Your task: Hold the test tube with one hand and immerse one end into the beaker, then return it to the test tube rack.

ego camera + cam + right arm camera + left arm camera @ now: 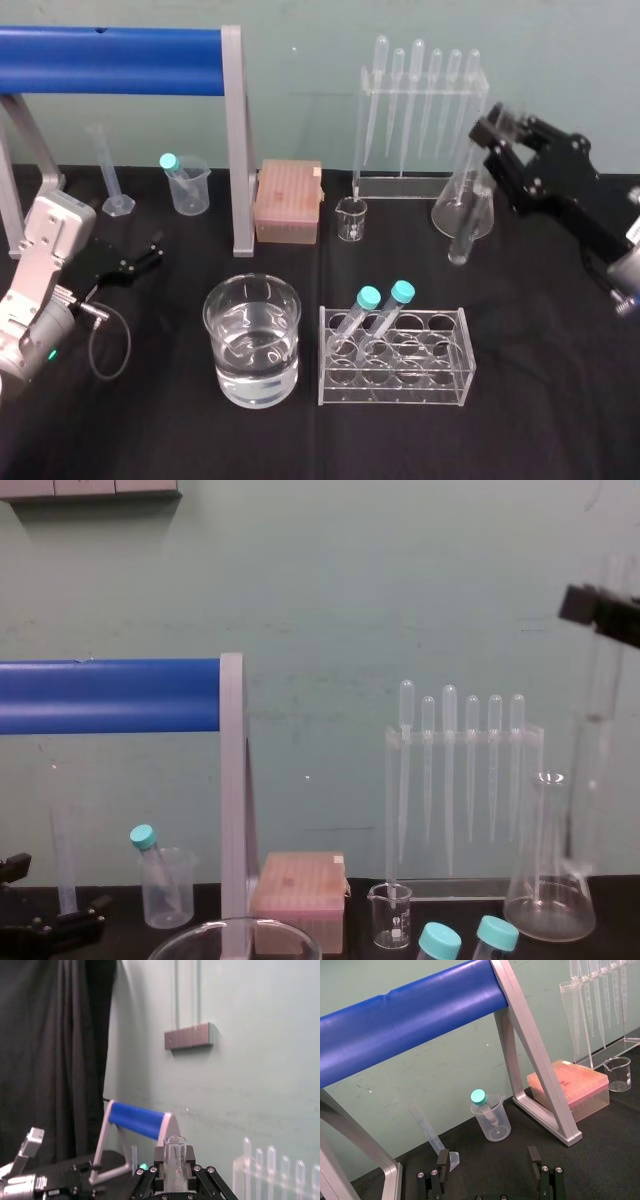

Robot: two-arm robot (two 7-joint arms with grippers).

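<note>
Above the table's far right, right gripper (493, 140) fingers clamped the test tube (465, 235), nearly upright, well apart from the beaker (230, 350); left gripper (140, 258) parked left, fingers spread.

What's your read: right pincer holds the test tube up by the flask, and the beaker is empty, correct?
No: the beaker is part full of clear liquid, as the head view shows. The right pincer does hold the test tube by the flask; left pincer idles at left.

Pale green wall (400, 600), black curtain (50, 1060)
</note>
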